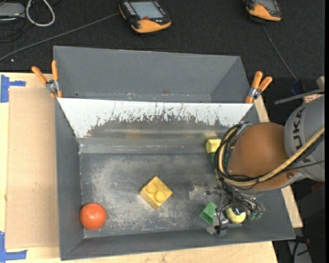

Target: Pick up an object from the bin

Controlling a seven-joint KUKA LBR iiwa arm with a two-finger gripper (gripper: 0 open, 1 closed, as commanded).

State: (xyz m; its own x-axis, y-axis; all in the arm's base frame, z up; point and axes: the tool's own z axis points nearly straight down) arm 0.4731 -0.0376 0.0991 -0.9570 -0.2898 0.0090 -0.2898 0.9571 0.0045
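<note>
Claw [227, 219] sits lower right in bin [153, 75], beside green block [208, 213] and yellow piece [237, 217]; its opening cannot be determined.

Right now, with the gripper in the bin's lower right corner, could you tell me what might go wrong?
The gripper is right beside a green piece and a small yellow piece lying close together; it might nudge one away or catch both.
It is also close to the bin's front wall and could scrape it.
</note>
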